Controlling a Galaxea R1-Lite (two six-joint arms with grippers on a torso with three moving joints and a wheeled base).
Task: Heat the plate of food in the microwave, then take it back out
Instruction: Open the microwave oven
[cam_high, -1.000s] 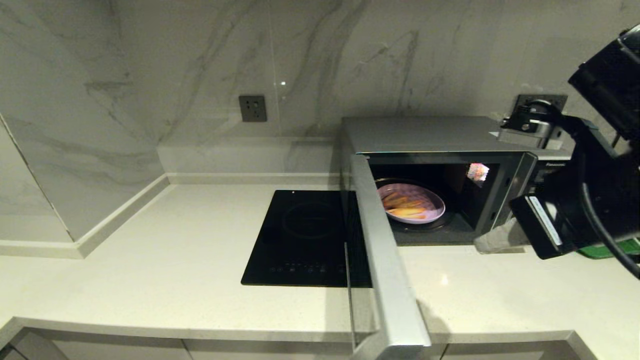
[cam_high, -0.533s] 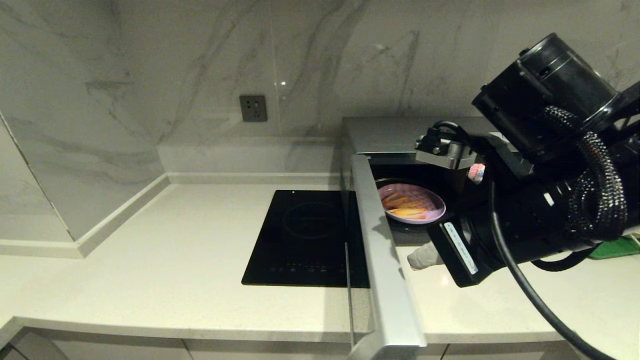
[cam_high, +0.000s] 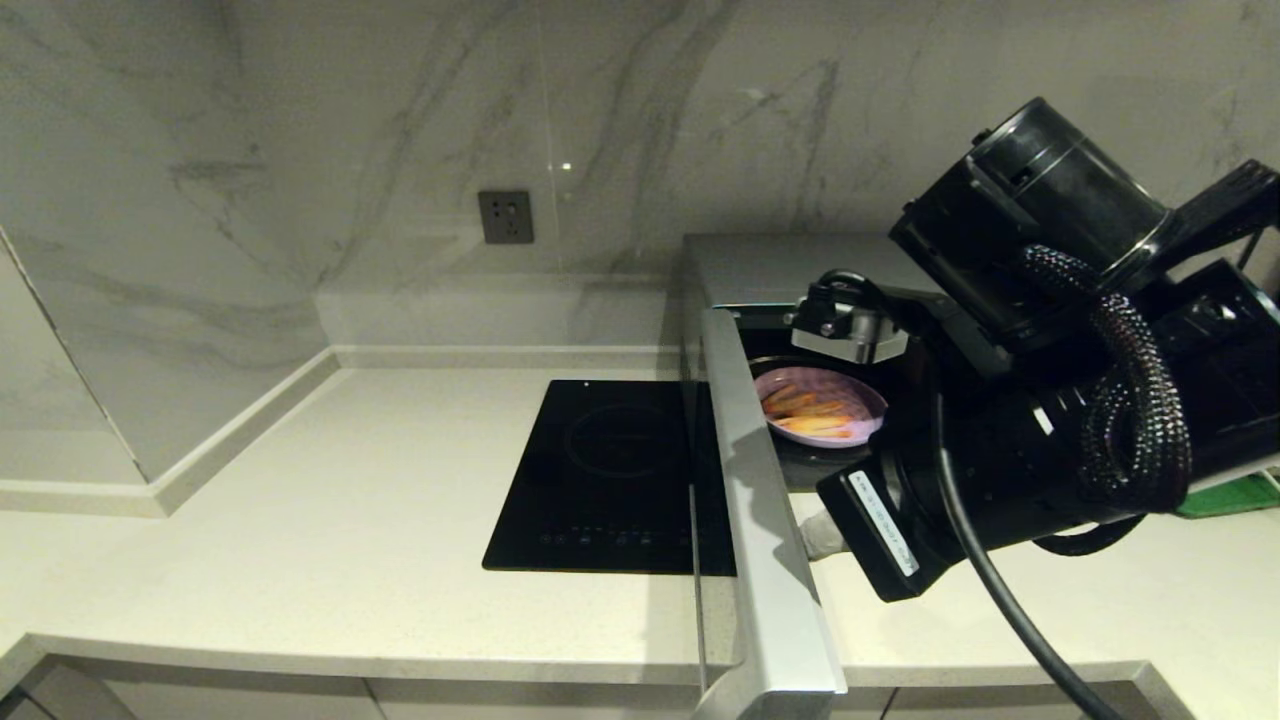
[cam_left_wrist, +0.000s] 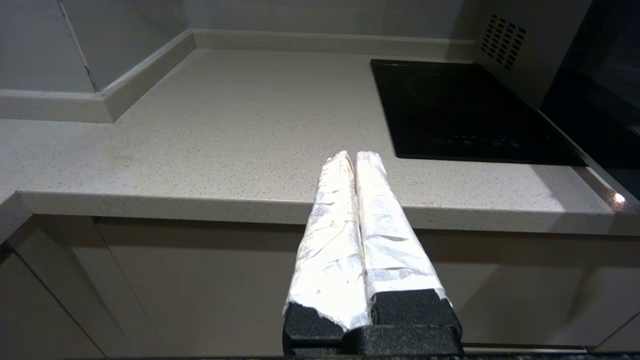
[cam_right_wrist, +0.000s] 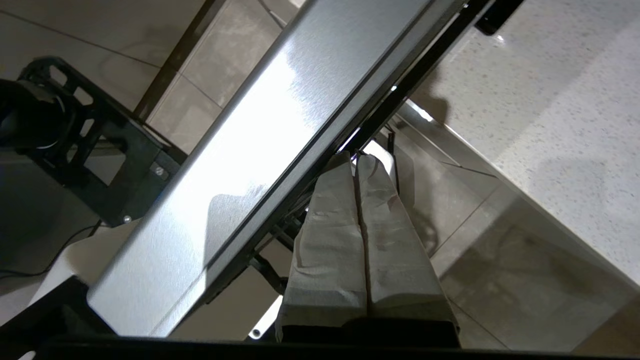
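The microwave (cam_high: 800, 265) stands at the right of the counter with its door (cam_high: 770, 520) swung wide open toward me. Inside it the plate of food (cam_high: 820, 405), pale lavender with orange sticks, lies on the turntable. My right gripper (cam_high: 822, 535) is shut and empty, high over the counter, its white-wrapped fingertips right beside the door's inner face. In the right wrist view the shut gripper (cam_right_wrist: 356, 156) meets the dark inner frame of the silver door (cam_right_wrist: 260, 150). My left gripper (cam_left_wrist: 355, 155) is shut and empty, parked before the counter's front edge, out of the head view.
A black glass cooktop (cam_high: 610, 470) is set into the counter (cam_high: 350, 520) left of the door. A wall socket (cam_high: 505, 217) sits on the marble backsplash. Something green (cam_high: 1235, 497) lies at the far right behind my right arm, which hides the microwave's right half.
My right arm has swept left across the microwave's front, carrying its shut fingertips up to the door's inner side. The door's free end has shifted slightly left.
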